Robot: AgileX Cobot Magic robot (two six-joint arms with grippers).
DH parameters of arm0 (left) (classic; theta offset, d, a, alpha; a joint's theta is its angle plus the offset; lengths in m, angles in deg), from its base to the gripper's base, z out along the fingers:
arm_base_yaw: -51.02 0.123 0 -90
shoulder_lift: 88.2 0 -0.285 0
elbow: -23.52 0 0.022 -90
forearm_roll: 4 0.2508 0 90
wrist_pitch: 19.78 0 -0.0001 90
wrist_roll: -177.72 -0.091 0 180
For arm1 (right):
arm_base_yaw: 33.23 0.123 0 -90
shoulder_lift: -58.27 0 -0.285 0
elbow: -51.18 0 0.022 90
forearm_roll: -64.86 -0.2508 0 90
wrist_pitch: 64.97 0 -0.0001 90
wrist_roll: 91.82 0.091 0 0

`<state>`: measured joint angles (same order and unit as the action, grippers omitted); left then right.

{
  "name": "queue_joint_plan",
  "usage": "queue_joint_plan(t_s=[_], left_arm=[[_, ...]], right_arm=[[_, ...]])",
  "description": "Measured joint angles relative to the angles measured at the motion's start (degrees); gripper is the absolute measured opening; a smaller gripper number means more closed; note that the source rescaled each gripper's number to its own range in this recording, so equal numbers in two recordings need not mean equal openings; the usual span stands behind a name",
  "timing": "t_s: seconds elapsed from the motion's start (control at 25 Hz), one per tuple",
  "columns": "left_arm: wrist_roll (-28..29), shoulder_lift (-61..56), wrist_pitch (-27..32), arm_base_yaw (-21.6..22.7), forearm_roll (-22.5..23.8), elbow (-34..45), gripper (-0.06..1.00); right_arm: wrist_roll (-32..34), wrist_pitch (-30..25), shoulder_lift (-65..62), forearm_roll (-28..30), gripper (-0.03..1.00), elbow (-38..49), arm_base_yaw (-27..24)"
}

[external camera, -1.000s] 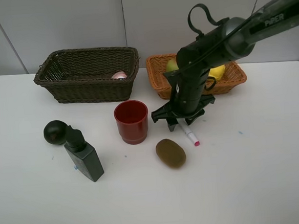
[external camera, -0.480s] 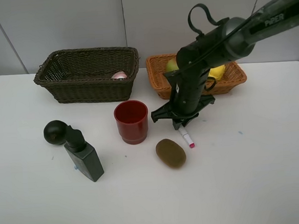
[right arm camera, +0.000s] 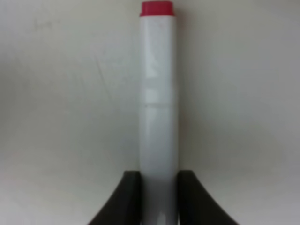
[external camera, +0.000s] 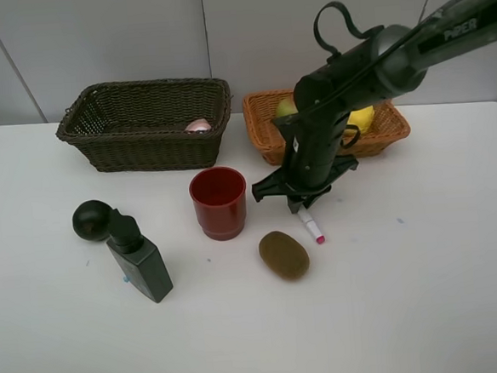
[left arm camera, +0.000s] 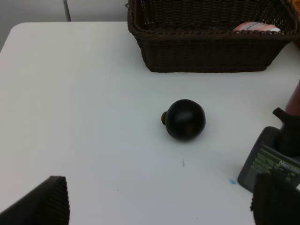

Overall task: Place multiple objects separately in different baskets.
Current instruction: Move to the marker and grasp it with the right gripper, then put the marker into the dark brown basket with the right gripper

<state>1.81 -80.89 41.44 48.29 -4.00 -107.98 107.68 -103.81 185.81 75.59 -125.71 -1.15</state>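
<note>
Since a second earlier, the right gripper [external camera: 299, 207] had been shut onto the pink-white marker [external camera: 311, 228], lying on the table [external camera: 427, 293] near the brown kiwi [external camera: 283, 255]. Pear [external camera: 286, 109] and lemon [external camera: 361, 119] were seen in the orange-tan basket [external camera: 262, 143], a pink round fruit in the dark basket [external camera: 144, 151]; five objects remained outside. The left gripper [left arm camera: 161, 201] was held wide open, empty.

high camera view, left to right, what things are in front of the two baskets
dark round fruit → dark green bottle → red cup → brown kiwi → pink-white marker
</note>
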Motion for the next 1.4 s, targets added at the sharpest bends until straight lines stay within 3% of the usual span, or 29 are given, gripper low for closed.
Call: queue_joint_plan(t_s=[0.56, 0.8, 0.96, 1.4], left_arm=[[0.0, 0.0, 0.0, 0.0, 0.0, 0.0, 1.0], [0.0, 0.0, 0.0, 0.0, 0.0, 0.0, 1.0], [0.0, 0.0, 0.0, 0.0, 0.0, 0.0, 1.0], [0.0, 0.0, 0.0, 0.0, 0.0, 0.0, 1.0]], right_arm=[[0.0, -9.4, -7.6, 0.1, 0.0, 0.0, 0.0], [0.0, -10.5, -12.5, 0.0, 0.0, 0.0, 0.0], [0.0, -8.8, -16.2, 0.0, 0.0, 0.0, 0.0], [-1.4, 2.0, -20.1, 2.1, 0.0, -3.1, 1.5]])
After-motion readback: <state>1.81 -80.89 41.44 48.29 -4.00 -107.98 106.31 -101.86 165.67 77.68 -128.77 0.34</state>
